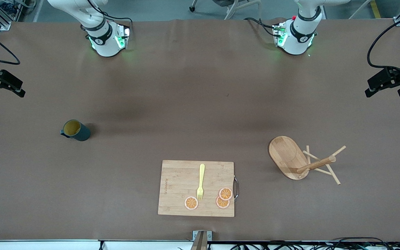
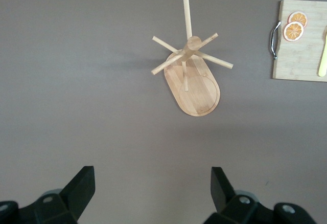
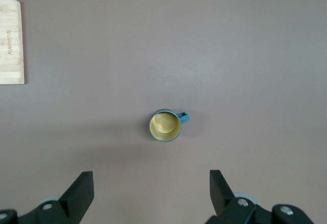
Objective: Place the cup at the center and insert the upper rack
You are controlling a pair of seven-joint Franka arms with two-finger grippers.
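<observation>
Plainly nothing of the task is done yet, to judge by how things lie. Starting at the right arm's end of the desk (image 1: 200, 86), the right pincer (image 1: 3, 85) hangs in the air with its jaws spread wide and nothing between them; its own wrist view looks straight down past both fingers (image 3: 82, 188) at the cup (image 3: 165, 126). The cup (image 1: 76, 130) stands upright on the bare desk, well apart from everything else, its handle turned toward the right arm's end. Its mustard inside looks empty (no liquid or object shows in it). It has yet to be carried to the middle.

Moving toward the middle, a cutting board (image 1: 175, 187) lies close to the front camera's edge. It carries a yellow fork (image 1: 200, 182) and three orange slices (image 1: 225, 193), two of them overlapping near the board's metal handle.

Farther along, toward the left arm's end, the upper rack (image 1: 292, 158) stands upright on the desk, its oval base flat and its post pointing up, the pegs spreading out sideways. The rack (image 2: 191, 75) is untouched and still to be inserted.

Last, the left pincer (image 1: 389, 81) waits in the air, jaws fully parted and empty, the rack showing between its fingertips (image 2: 222, 185) in its wrist view.
</observation>
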